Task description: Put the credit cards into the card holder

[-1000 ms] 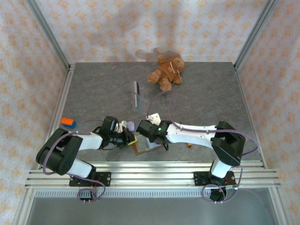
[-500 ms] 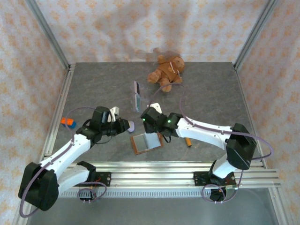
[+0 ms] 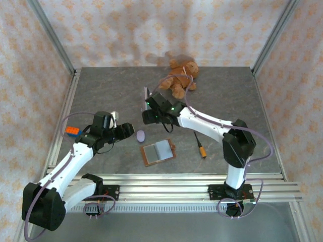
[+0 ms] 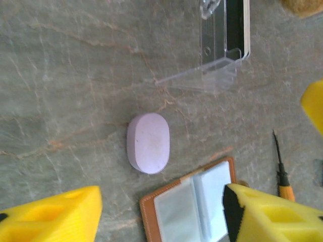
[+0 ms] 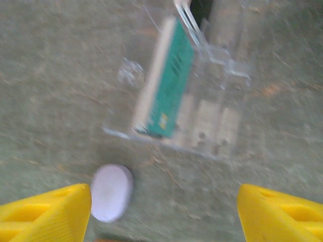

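On your far left, one small orange-and-blue block [image 3: 72,131] lies by the left edge of the grey stone-patterned table [image 3: 101,91]. Right of it, your left gripper [image 4: 162,202] hangs over the table with its two yellow fingers [image 4: 50,217] spread wide and nothing between them.

Just right of that gripper lies one flat lilac oval piece [image 4: 148,142], apart from everything else.

Next comes one clear acrylic stand [image 5: 202,116], farther back. In it the credit cards [image 5: 171,83] stand on edge. You can make out one teal card for certain. A pale edge lies against it, and I cannot tell whether that is a second card.

Your right gripper [image 5: 164,195] hovers at the near end of this stand. Its jaws are well apart and it holds nothing.

Nearer to you, right of the lilac oval, one brown leather card holder [image 3: 158,152] lies open and flat with its pale inner pockets up. It is well apart from the cards.

At the far edge lies one brown teddy bear [image 3: 179,78]. One screwdriver with a black shaft and orange handle [image 3: 200,144] lies to the right of the card holder, not touching it.
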